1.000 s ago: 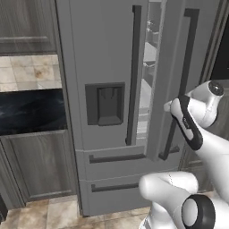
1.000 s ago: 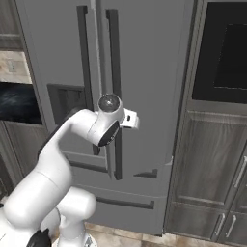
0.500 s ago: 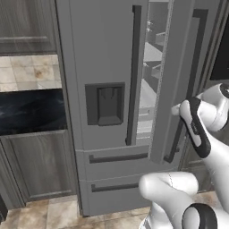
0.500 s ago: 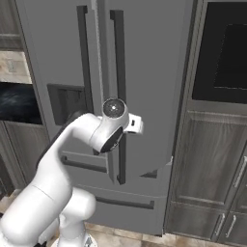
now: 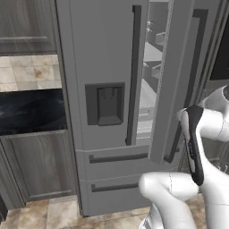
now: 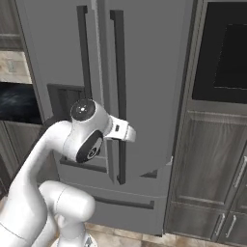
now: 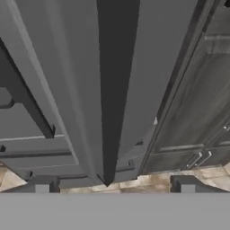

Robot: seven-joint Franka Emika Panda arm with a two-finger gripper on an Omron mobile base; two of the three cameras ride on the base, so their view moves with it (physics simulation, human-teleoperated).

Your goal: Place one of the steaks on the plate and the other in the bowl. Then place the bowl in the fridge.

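Hand view, looking along my gripper [image 7: 114, 185]: my two fingertips [image 7: 42, 185] stood wide apart with nothing between them, and the dark vertical handle [image 7: 114, 90] of the fridge's right door [image 7: 152, 67] rose straight ahead in the gap between them, apart from both tips. That door hung slightly ajar; its lower corner showed in the gap between my two fingertips, and the dark wood cabinets [image 7: 202, 112] stood farther off on the right. Left base view: the fridge [image 5: 103, 53] showed a narrow opening between its two doors, through which pale interior shelves [image 5: 152, 67] were visible; the dispenser recess [image 5: 105, 104] sat in the left door, well to the left of my fingers, and two drawers [image 5: 116, 179] lay below. Right base view: my wrist [image 6: 118, 130] was held level with the lower half of the right door handle [image 6: 118, 96], pointing at it.
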